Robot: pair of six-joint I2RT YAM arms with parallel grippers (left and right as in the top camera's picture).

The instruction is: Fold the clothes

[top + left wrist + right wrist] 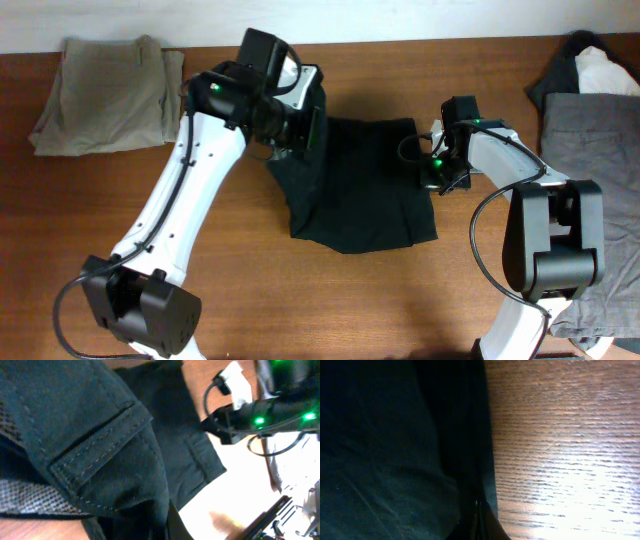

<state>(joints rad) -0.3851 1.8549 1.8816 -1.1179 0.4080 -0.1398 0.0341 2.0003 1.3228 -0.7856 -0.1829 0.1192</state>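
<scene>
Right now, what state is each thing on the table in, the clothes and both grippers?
black shorts, mostly spread flat, left edge lifted and bunched
khaki garment, folded, lying flat
grey garment, spread out, not folded
white garment, crumpled
left gripper, shut on the shorts' left edge
right gripper, shut on the shorts' right edge

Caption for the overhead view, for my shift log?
Left gripper and right gripper hold opposite edges of the black shorts mid-table; khaki garment at left, grey garment at right.
</scene>
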